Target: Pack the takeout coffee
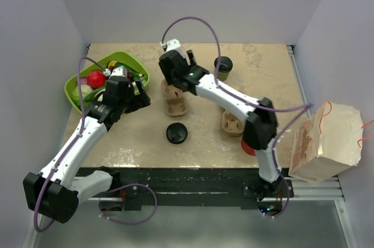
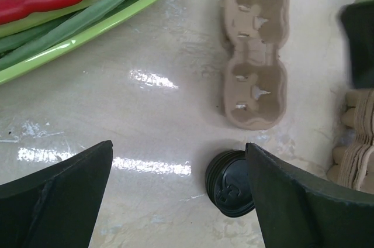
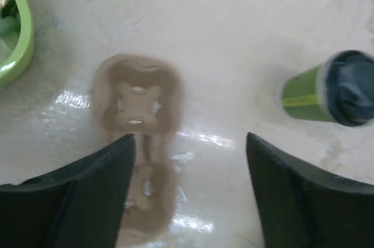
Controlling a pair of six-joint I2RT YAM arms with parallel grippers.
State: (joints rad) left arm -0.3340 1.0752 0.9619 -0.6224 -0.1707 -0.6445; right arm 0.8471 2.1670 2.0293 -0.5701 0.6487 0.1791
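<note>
**Takeout coffee not yet packed: both tools empty, cup standing apart from its carrier**

The right tool [image 3: 190, 140] hangs with its jaws spread and nothing between them. It points down over a tan moulded-pulp two-cup carrier [image 3: 140, 102] lying flat on the beige stone-patterned bench [image 1: 263, 84]. Both cavities of the carrier are empty.

The small green paper cup with a round black plastic lid [image 3: 310, 93] stands on the bench to one side of this tool. It is outside the span of the fingers and clear of the carrier. In the top view it is upright toward the far edge of the bench, with the lid seated on its rim.

The left tool [image 2: 178, 145] is spread to its widest and holds nothing. It hovers over bare bench between a lime-green plastic tray of vegetables [image 2: 117, 26] and the same carrier. A separate stack of black lids lies on the bench just beside its right finger.

A second stack of pulp carriers [image 1: 232, 124] sits near the right arm. A printed brown paper bag [image 1: 327, 143] stands open past the right edge of the bench; its contents cannot be seen.

Judged from this layout, the lidding appears finished. Seating the cup in a carrier cavity, and any transfer to the bag, are not yet done.
</note>
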